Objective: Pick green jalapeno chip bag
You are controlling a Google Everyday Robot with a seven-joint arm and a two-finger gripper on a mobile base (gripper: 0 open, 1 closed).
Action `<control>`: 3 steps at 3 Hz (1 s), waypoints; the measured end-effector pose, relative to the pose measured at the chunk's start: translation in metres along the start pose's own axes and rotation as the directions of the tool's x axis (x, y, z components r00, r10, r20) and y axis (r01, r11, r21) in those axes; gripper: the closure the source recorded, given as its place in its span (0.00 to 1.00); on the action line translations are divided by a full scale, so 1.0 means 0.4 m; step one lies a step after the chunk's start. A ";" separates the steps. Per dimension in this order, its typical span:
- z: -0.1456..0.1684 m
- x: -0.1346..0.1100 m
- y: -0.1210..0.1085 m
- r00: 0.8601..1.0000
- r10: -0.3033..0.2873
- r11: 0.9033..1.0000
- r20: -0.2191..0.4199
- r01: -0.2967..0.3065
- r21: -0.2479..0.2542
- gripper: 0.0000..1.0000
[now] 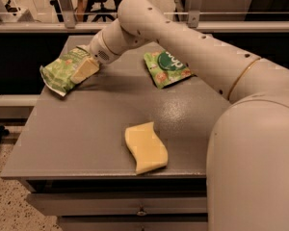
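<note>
Where the table [77,129] ends at far left, the gripper [85,70] is closing on the green jalapeno chip bag [58,73].
The bag juts past the left edge; a yellow sponge [145,147] lies near.

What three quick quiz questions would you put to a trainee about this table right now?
1. True or false: the end effector is over the yellow sponge.
2. Which thing lies nearest the front edge of the table? A. yellow sponge B. light-green chip bag C. round-logo bag
3. How many bags are in view?

Key
1. False: it is at the light-green chip bag, at the back left of the table.
2. A.
3. Two: the light-green chip bag and the round-logo bag.
</note>
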State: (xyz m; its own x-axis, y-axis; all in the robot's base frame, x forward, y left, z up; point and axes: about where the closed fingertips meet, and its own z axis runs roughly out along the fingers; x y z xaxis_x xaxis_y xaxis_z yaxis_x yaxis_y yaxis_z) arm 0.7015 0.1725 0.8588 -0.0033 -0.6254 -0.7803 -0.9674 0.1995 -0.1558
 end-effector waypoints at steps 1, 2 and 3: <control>-0.001 0.012 0.002 1.000 0.009 1.000 -0.010 -0.009 0.002 0.49; -0.009 0.023 0.004 1.000 0.017 1.000 -0.018 -0.017 0.011 0.72; -0.057 -0.012 0.001 1.000 -0.003 0.999 0.023 0.002 0.051 0.95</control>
State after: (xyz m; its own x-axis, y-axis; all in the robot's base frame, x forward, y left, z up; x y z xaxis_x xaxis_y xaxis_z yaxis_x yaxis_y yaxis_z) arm 0.6955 0.1582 0.8762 0.0057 -0.6088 -0.7933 -0.9531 0.2367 -0.1885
